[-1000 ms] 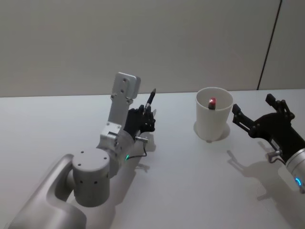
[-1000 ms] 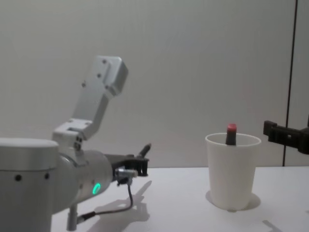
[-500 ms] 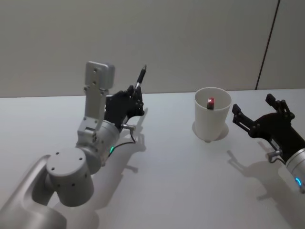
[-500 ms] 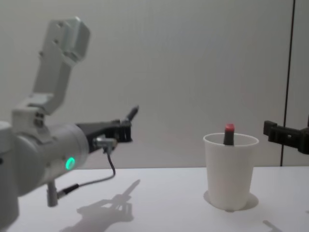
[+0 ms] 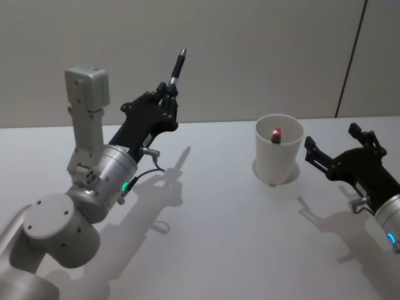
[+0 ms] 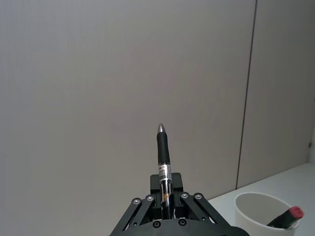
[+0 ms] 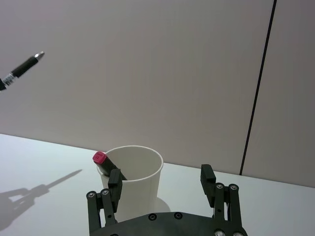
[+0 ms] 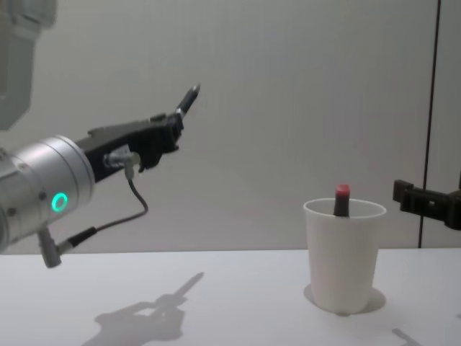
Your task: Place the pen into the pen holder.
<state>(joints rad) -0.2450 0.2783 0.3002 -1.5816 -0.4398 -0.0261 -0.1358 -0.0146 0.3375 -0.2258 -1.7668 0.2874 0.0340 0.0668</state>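
My left arm point(image 5: 94, 181) is silver with round joints, a green light point(image 5: 125, 185) and a black cable point(image 5: 152, 170). My left gripper point(image 5: 169, 95) and right gripper point(image 5: 331, 139) are black, screw-studded linkages; a blue light point(image 5: 390, 238) marks my right wrist.

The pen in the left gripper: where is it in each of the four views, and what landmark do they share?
Head view: pen, upper left of centre, held by the left gripper.
Left wrist view: picture's centre, rising from the gripper.
Right wrist view: picture's upper left corner.
Chest view: upper left.
Shared landmark: the white cup, toward the robot's right.
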